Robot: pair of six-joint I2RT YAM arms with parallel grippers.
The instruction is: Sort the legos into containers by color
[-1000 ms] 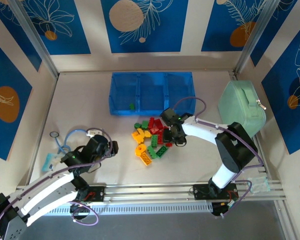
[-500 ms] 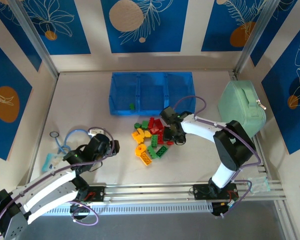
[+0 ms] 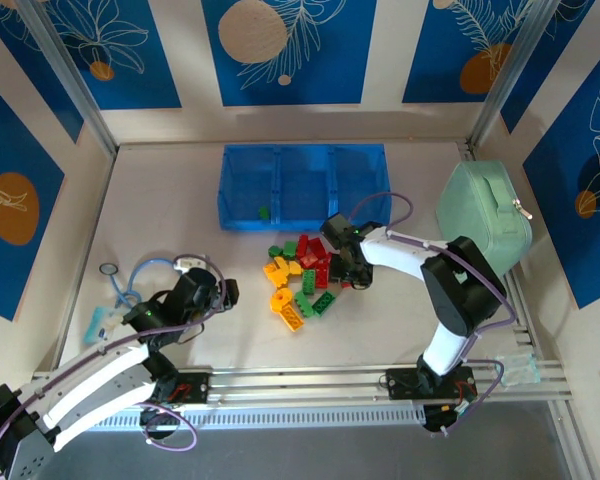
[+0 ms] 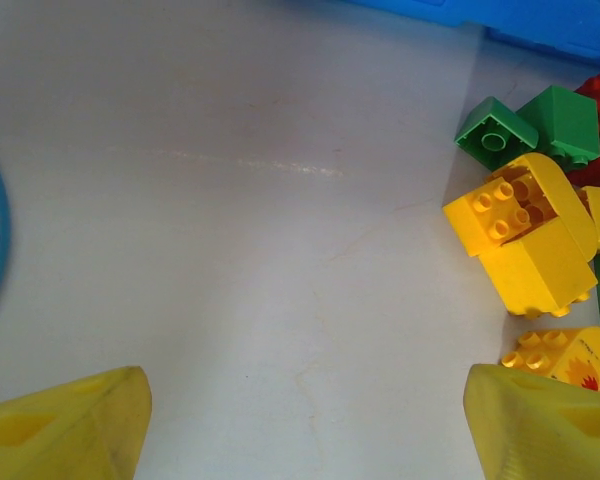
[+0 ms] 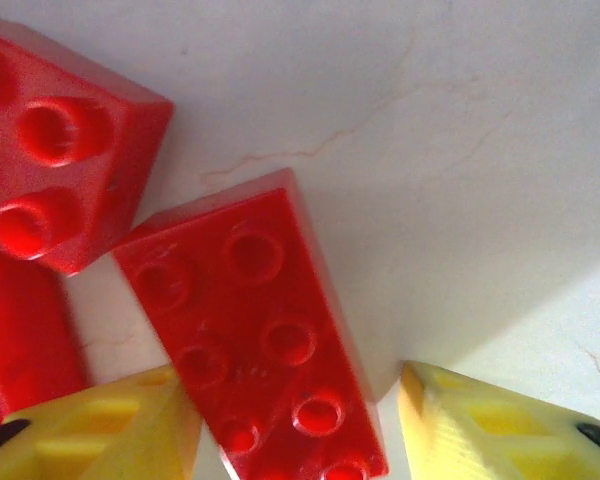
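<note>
The right gripper is positioned at the pile of legos, which lies on the table just in front of the blue tray. A red rectangular brick is straddled by its yellow fingers — one end lies between them, against one finger and just beside the other. The brick is not clamped yet. One green brick lies in the tray's left compartment. The left gripper is held wide apart over bare table — yellow bricks lie near one finger.
</note>
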